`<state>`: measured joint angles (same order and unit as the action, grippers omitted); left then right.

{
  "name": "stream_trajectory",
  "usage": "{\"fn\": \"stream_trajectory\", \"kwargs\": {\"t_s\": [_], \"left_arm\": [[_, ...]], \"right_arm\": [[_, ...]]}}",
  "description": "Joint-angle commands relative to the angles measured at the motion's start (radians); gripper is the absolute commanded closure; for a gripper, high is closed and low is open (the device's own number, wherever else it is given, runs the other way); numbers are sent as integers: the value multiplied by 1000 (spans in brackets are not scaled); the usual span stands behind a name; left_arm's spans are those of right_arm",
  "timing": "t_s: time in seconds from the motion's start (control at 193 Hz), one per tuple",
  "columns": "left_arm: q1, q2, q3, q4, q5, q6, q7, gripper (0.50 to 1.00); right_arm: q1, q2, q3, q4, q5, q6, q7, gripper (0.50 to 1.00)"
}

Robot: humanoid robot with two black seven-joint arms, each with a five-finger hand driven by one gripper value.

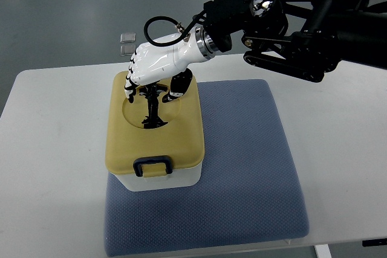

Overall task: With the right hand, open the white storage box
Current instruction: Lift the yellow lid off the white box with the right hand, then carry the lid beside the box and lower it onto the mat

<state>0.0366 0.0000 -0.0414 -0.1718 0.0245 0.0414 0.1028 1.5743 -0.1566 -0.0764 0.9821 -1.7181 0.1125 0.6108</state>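
Observation:
The white storage box (162, 178) stands on the left part of a blue-grey mat (242, 167). It has a tan lid (181, 131) with a round recess and a black front latch (152, 166), and the lid is down. A black handle (151, 113) stands up from the recess. My right hand (151, 92), white with black joints, reaches in from the upper right over the back half of the lid. Its fingers (130, 86) curl down on the left and the thumb on the right, still open around the top of the handle. The left arm is out of view.
The mat lies on a white table (48, 167) whose front edge runs along the bottom. The black right forearm (290, 34) hangs over the table's far right side. Two small grey squares (127, 43) sit on the floor beyond the table.

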Motion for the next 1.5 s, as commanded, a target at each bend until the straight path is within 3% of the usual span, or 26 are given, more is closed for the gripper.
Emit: {"fn": "stream_trajectory", "kwargs": {"t_s": [0.0, 0.161, 0.715, 1.084, 1.27, 1.493], "left_arm": [[-1, 0, 0, 0, 0, 0, 0, 500], [-1, 0, 0, 0, 0, 0, 0, 500], [0, 0, 0, 0, 0, 0, 0, 500], [-1, 0, 0, 0, 0, 0, 0, 500], [0, 0, 0, 0, 0, 0, 0, 500], [0, 0, 0, 0, 0, 0, 0, 500]], "right_arm": [[3, -1, 3, 0, 0, -1, 0, 842], [9, 0, 15, 9, 8, -16, 0, 1000], [67, -23, 150, 10, 48, -17, 0, 1000], [56, -277, 208, 10, 137, -17, 0, 1000], [-57, -446, 208, 10, 149, -28, 0, 1000], [-249, -564, 207, 9, 150, -180, 0, 1000]]}}
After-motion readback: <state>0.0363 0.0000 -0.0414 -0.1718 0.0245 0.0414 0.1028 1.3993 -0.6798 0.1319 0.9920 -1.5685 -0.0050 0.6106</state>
